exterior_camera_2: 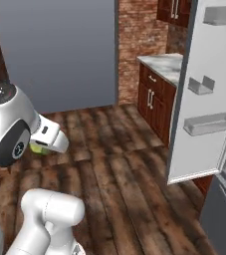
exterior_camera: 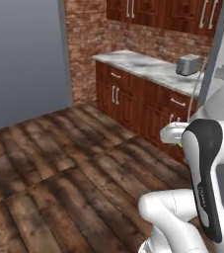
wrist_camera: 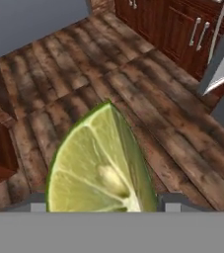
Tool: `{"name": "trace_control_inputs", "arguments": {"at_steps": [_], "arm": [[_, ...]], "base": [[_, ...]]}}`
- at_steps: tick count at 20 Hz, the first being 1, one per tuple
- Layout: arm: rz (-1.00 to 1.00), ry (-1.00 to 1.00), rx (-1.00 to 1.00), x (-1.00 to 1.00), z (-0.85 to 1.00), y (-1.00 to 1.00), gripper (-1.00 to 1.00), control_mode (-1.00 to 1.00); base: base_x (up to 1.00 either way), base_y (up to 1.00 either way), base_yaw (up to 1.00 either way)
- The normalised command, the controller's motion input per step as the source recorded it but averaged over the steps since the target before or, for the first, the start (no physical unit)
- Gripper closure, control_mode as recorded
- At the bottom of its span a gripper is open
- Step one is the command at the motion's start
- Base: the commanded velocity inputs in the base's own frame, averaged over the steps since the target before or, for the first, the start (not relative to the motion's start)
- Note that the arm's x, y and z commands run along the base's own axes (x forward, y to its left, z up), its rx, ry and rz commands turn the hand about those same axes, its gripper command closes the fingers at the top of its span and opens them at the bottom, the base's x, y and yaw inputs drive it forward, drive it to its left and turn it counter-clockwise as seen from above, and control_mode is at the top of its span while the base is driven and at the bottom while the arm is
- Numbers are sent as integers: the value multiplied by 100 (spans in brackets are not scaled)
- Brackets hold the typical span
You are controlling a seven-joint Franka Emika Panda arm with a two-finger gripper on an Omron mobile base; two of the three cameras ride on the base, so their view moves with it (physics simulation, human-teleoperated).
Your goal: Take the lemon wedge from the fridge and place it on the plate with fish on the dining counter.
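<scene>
Gripper clamps one lemon wedge; one fridge door open.

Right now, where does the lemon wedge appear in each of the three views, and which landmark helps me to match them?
Left base view: lemon wedge, a yellow sliver right of centre, beside the arm.
Right base view: lemon wedge, left side, under the white hand.
Hand view: lemon wedge, large, bottom centre.
Shared landmark: the open fridge door.

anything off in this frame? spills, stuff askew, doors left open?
One thing: the fridge door stands wide open to the right in front of the robot, its door shelves facing the room. Otherwise normal: the lemon wedge sits in the gripper above the wood floor, nothing dropped or spilled. The toaster sits upright on the wall counter.
</scene>
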Motion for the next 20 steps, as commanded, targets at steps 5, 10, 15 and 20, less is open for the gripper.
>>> {"name": "trace_control_inputs", "arguments": {"at_steps": [5,10,15,20], "arm": [[0,0,0,0,0,0,100,100],[0,0,0,0,0,0,100,100],[0,0,0,0,0,0,100,100],[0,0,0,0,0,0,100,100]], "base": [[-42,0,88],[-40,0,89],[-28,0,90],[-11,0,94]]}}
